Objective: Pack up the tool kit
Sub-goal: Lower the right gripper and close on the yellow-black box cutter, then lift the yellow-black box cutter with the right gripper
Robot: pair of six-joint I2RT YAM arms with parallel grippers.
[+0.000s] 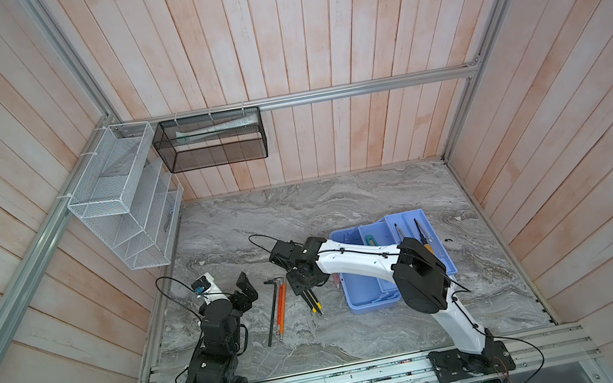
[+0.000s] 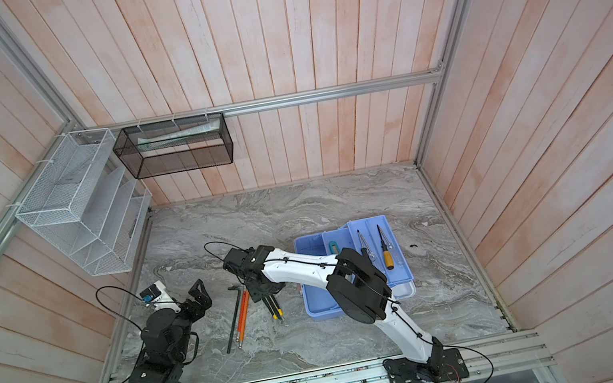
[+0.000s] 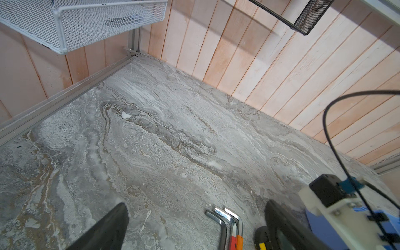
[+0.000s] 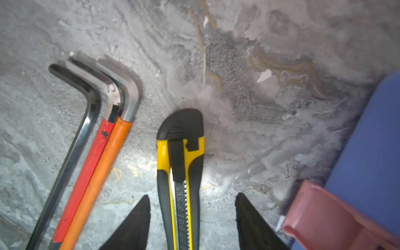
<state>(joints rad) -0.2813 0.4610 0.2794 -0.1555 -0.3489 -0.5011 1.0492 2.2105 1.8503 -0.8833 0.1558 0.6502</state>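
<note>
The tool kit's light blue base (image 1: 360,297) (image 2: 317,304) stands at the right, and two screwdrivers (image 1: 424,236) (image 2: 386,251) lie in its tray. In the right wrist view a yellow-and-black utility knife (image 4: 179,173) (image 1: 314,305) (image 2: 276,310) lies flat on the table. My right gripper (image 4: 192,194) (image 1: 303,281) (image 2: 266,288) is low over the knife, open, with a finger on each side and not touching it. Three hex keys (image 1: 278,307) (image 2: 241,313) (image 4: 93,151) (image 3: 225,220) lie just left of the knife. My left gripper (image 3: 197,203) (image 1: 245,291) (image 2: 198,297) hangs wide open and holds nothing, to the left of the hex keys.
A pink-red plastic piece (image 4: 320,216) (image 1: 336,280) lies against the box's left wall (image 4: 372,151). A teal tool (image 1: 371,238) sits inside the box. A white mesh basket (image 1: 120,198) and a black one (image 1: 210,141) hang on the walls at the back left.
</note>
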